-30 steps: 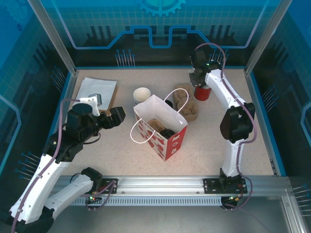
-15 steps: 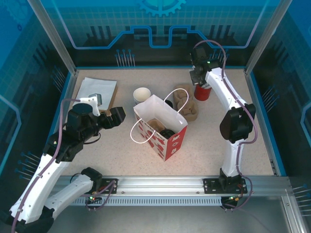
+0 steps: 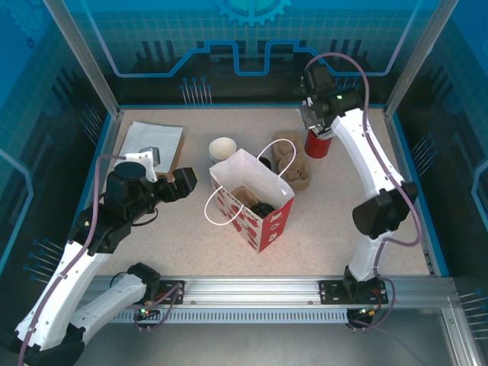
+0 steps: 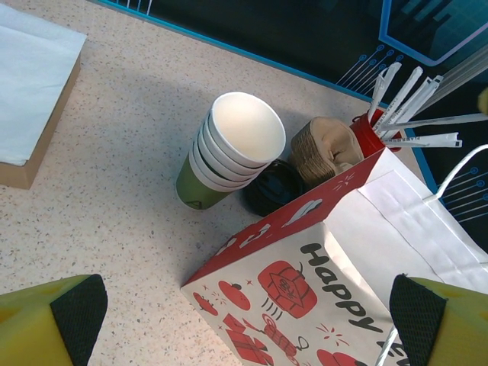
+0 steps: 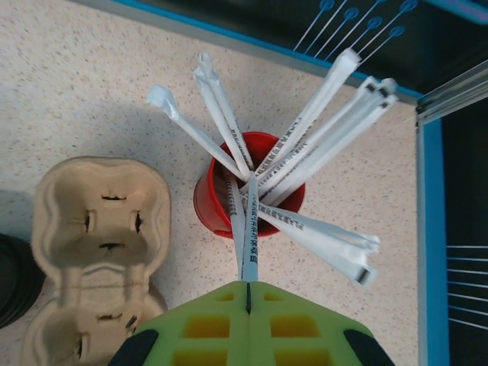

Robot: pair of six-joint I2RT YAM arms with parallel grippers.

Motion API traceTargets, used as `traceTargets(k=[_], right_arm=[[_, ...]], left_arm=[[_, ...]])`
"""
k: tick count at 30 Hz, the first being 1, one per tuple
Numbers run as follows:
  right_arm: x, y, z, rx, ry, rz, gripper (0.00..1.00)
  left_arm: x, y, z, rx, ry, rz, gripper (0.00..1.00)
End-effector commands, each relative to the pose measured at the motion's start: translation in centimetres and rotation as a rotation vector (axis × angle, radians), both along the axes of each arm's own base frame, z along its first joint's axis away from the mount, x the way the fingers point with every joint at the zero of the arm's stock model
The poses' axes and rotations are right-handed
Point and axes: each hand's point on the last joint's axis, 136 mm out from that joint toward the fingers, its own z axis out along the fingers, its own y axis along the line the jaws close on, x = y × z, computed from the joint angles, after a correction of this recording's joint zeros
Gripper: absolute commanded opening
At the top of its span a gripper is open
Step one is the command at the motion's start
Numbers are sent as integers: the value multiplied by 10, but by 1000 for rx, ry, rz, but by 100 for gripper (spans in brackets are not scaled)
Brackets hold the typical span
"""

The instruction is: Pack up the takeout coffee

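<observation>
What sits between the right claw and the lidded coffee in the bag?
The cardboard cup trays lie between the right gripper, shut on a straw, and the bag. The bag's mouth is open above the coffee; nothing visible covers it.

paper bag (image 4: 305, 282): cut off bottom, right | straw (image 5: 244, 248): end hidden between right fingers (image 5: 191, 328)

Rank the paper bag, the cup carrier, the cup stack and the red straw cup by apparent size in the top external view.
1. paper bag
2. cup carrier
3. cup stack and red straw cup: too alike to rank, the red one partly under the right arm.
</observation>
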Motion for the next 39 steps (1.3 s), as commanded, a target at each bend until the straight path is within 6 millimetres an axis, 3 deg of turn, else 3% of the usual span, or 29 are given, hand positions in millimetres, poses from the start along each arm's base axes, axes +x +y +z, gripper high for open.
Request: traceTargets(k=[1, 10, 21, 26, 31, 39], right_arm=[[-34, -6, 46, 10, -70, -23, 0], [-99, -2, 111, 116, -187, 60, 0], [-162, 6, 167, 292, -306, 230, 0], [-186, 12, 183, 367, -343, 311, 0], [-207, 30, 193, 468, -336, 430, 0], [-230, 74, 186, 595, -232, 635, 0]], left_arm=[[3, 5, 8, 22, -26, 16, 99], [3, 5, 9, 19, -28, 18, 99], [3, 5, 8, 10, -22, 25, 99], [4, 6, 6, 9, -19, 31, 99], [5, 6, 5, 8, -13, 39, 99], [6, 7, 1, 3, -2, 54, 99]])
